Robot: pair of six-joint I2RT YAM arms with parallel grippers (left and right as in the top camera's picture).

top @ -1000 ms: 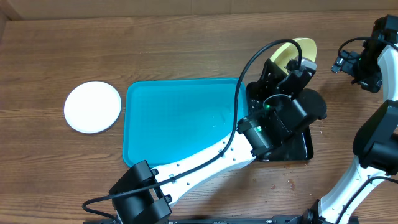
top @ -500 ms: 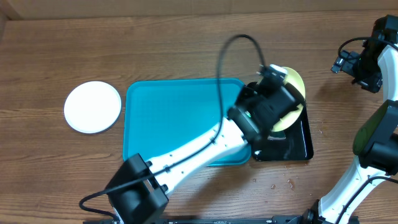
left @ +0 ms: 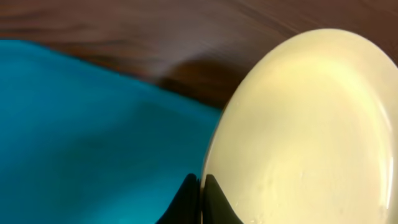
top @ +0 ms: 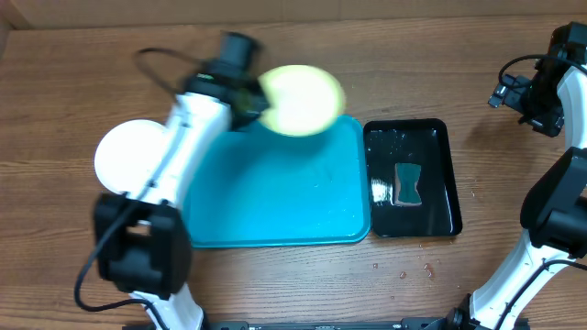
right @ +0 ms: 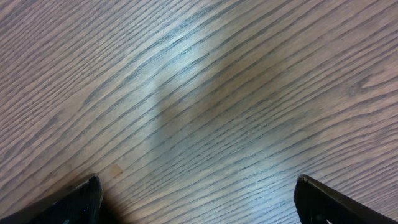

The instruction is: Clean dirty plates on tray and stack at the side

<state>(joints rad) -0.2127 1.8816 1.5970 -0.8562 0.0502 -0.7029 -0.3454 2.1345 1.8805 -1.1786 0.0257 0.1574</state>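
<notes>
Although the left gripper point(top: 253, 92) is only a blur in the overhead view, the wrist camera shows its two black fingers point(left: 186, 202) pinched tight on the rim of the round yellow-green plate point(top: 303, 99), with nothing between them but the plate's edge. That plate hangs in the air, apparently tilted, above the far edge of the large turquoise rectangular tray point(top: 275, 192) — its face is glossy, and the picture is too soft to tell whether any smear is on it. The wrist picture cuts off the plate's right and lower parts.

Left of the tray, the round white plate point(top: 128, 160) lies flat on the brown wooden table point(top: 92, 73), its right edge hidden under the white left arm. Right of the turquoise tray sits the narrow glossy black tray point(top: 440, 206), holding a teal sponge point(top: 408, 184) and, just beside it, a small white patch that cannot be identified.

The right gripper point(right: 199, 202) hangs over bare wood at the far right, jaws spread wide and holding nothing — only its fingertips show, at the lower corners of its wrist picture.
</notes>
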